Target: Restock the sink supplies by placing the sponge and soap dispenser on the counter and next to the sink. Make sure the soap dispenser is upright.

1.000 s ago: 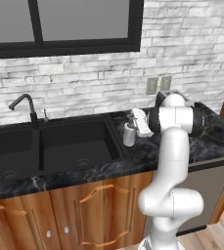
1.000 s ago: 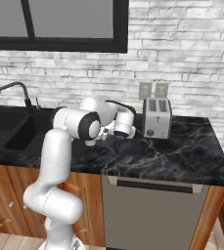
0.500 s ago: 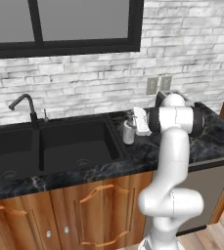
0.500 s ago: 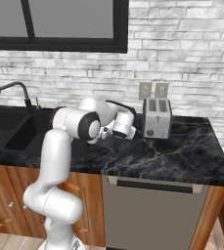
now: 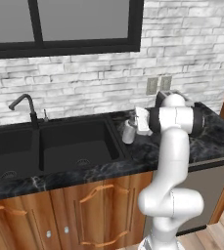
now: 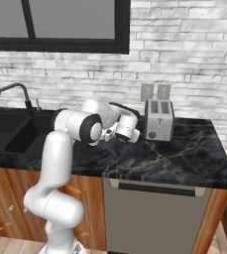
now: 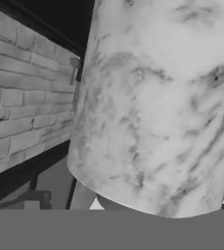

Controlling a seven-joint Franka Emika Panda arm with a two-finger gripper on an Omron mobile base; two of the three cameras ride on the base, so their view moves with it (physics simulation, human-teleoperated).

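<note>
**Inspector:** Start at the end effector. What is its condition?

**Assistant:** The two-finger gripper point(image 5: 135, 120) on the white arm is closed and grasps the soap dispenser. It is turned sideways, level with the small pale grey translucent soap dispenser bottle with a dark pump top point(image 5: 128, 131), which is held between its fingers. In the hand view the bottle's pale marbled wall point(image 7: 157, 107) sits very close in front of the camera, rolled with the hand's tilt.

**Inspector:** Position of the dispenser?

**Assistant:** Tilted in the gripper over the glossy black marble counter with thin pale veins point(image 5: 216, 136), just beside the right rim of the wide black double-basin sink point(image 5: 74, 146). The bottle is held over the worktop, not in a basin. From the right base view the arm's own body covers it.

**Inspector:** Surroundings?

**Assistant:** The thin black gooseneck faucet point(image 5: 25, 105) rises behind the divider between the two basins, well apart from the bottle. A silver two-slot toaster point(image 6: 158, 120) stands on the counter against the whitewashed brick wall point(image 6: 194, 59), just beyond the arm's wrist. Two pale wall outlets point(image 6: 154, 92) sit above the toaster. A dark-framed window point(image 5: 64, 24) spans the wall over the sink. Brown wooden cabinets point(image 5: 84, 215) run under the worktop, with a grey appliance front point(image 6: 154, 218) set below the counter's right stretch.
</note>
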